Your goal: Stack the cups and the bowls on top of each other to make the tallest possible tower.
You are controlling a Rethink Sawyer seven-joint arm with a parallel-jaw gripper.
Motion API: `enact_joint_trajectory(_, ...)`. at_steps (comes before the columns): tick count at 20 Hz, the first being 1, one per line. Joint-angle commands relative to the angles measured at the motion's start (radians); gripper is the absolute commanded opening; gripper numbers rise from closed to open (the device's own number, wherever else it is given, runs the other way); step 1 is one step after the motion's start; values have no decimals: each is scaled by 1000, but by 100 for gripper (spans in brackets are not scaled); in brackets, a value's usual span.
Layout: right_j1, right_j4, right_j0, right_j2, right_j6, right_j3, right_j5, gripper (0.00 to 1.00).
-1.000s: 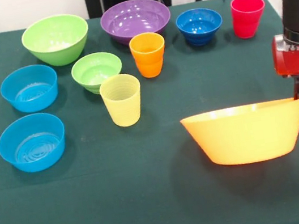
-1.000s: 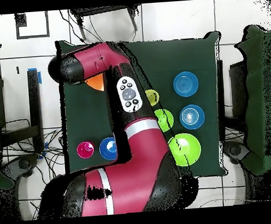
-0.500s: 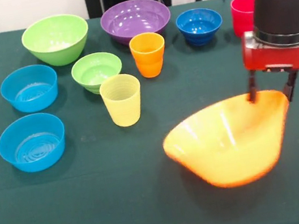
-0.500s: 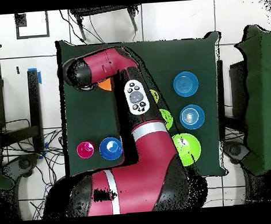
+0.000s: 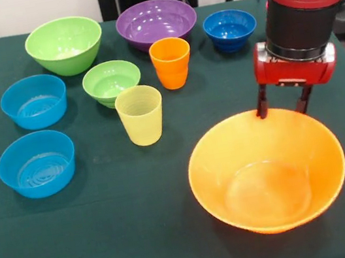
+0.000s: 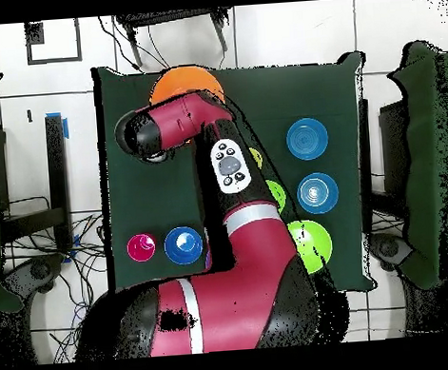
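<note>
Huge orange bowl point(image 5: 267, 169) sits mouth-up on the green table point(image 5: 145, 239), front right, and the gripper point(image 5: 283, 108) is open at its far rim, fingers point(image 5: 261, 102) straddling the edge.

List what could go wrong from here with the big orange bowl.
1. The gripper pinches the orange bowl only at its far rim, so the bowl hangs off one edge; it could slip or swing.
2. The bowl is upright, mouth-up on the table, not base-up. Left like this, it will stay upright rather than form a wide base.
3. The yellow cup stands close on the bowl's side; a push that way might knock it over.
</note>
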Motion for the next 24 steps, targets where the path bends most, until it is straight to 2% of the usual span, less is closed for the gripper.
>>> enact_joint_trajectory(1,8,-161,8,17,-176,121,-248,100)
enact_joint_trajectory(4,-3,-180,14,33,-164,145,-305,100)
enact_joint_trajectory(9,-31,-143,9,61,-138,216,-329,100)
enact_joint_trajectory(11,-48,-114,8,76,-150,242,-293,100)
enact_joint_trajectory(12,-64,-99,3,93,-146,268,-300,100)
enact_joint_trajectory(15,-138,-113,26,94,-130,313,-340,100)
enact_joint_trajectory(17,-175,-123,57,73,-132,306,-304,100)
enact_joint_trajectory(20,-183,-122,90,39,-114,290,-244,100)
enact_joint_trajectory(22,-170,-135,103,35,-107,280,-266,100)
enact_joint_trajectory(24,-121,-114,90,74,-113,260,-284,100)
